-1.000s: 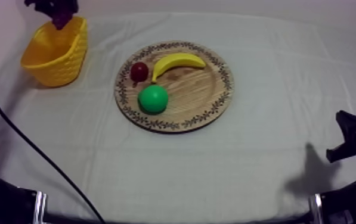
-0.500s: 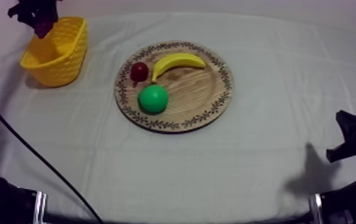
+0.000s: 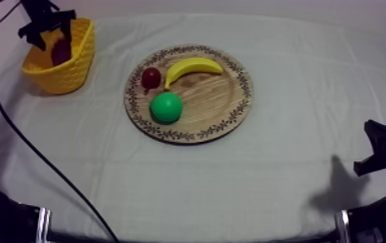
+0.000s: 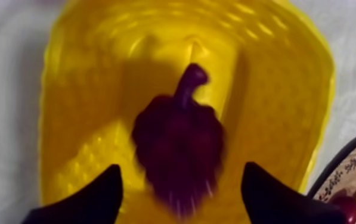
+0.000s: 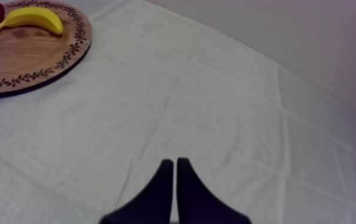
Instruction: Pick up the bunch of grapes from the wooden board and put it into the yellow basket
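Two black fingers of the left gripper are held spread apart over the yellow basket, which is set well left of the wooden board. The bunch of grapes is seen inside that basket, gripped by neither finger. On the board, a small red fruit is placed by the left rim, a green fruit just beside it, and a banana just right of it. Right of the board, the right gripper is seen over bare cloth, fingers pressed together.
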